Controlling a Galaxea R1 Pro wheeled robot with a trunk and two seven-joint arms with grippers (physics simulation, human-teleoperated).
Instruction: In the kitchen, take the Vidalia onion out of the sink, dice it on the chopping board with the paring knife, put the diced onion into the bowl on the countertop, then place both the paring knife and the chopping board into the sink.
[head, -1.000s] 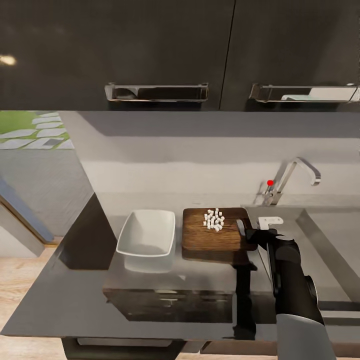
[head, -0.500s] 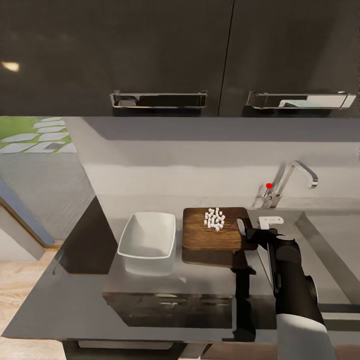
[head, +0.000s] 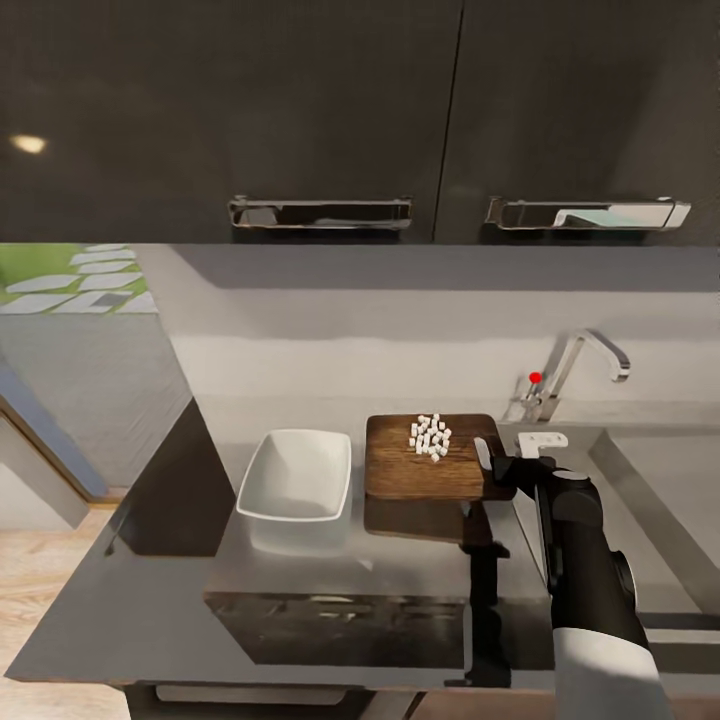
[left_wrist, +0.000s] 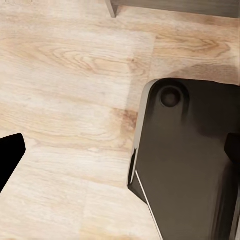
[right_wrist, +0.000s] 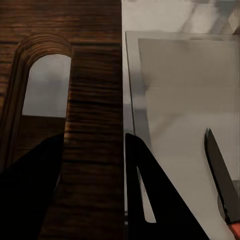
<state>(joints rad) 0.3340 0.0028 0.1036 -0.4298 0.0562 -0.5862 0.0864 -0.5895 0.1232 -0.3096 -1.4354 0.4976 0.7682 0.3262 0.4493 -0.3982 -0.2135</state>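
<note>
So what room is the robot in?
Most likely a kitchen: there is a sink with a chrome faucet, dark cabinets above the countertop, and a chopping board with diced onion.

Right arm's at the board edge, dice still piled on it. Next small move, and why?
Probably lift the chopping board and swing it toward the bowl. The right gripper straddles the board's end by its handle hole, the diced onion sits on the board, and the bowl beside it holds none.
</note>
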